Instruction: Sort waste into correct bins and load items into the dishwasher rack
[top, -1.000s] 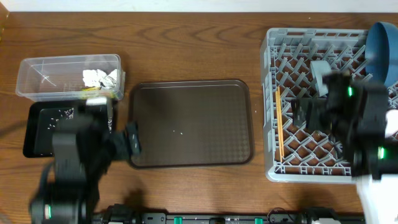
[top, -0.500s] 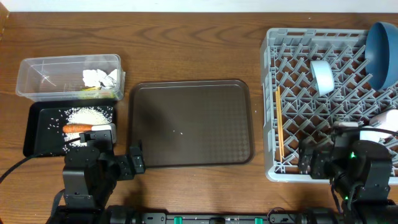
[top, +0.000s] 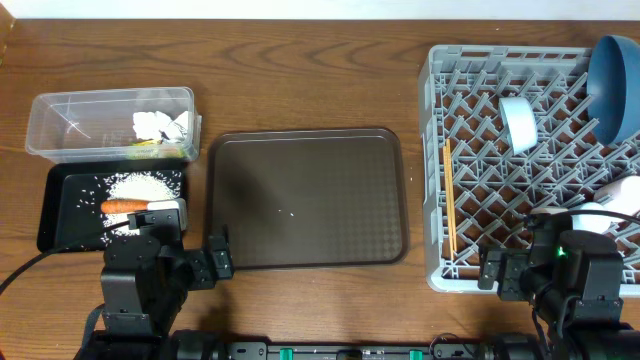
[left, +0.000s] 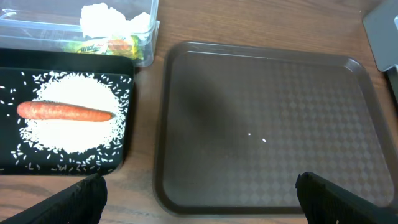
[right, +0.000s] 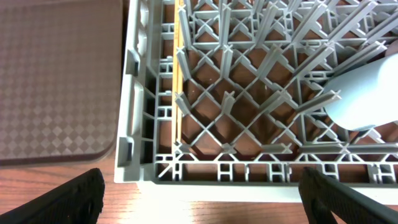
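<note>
Two bins sit by the tabletop's (top: 300, 80) left edge. Clear rectangular plastic tub (top: 60, 120), twd far-left corner: crumpled white tissue pieces (top: 160, 124) + small green-yellow printed wrapper (left: 102, 45). Shallow black rectangular tray (top: 60, 215), just nearer: loose white rice grains (left: 74, 127) w/ small orange carrot (left: 62, 112) on top. Large square grey plastic lattice rack (top: 432, 170) at right edge: dark blue round plate (top: 615, 85) on edge in far-right corner, light blue cup (top: 518, 122), thin wooden chopsticks (top: 450, 195) along left wall, white cup (top: 620, 195) by right side. Left tool (left: 199, 202), right tool (right: 202, 199): fingers spread wide, nothing held.

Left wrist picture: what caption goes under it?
Carrot on rice in the black tray, brown serving tray alongside.
</note>
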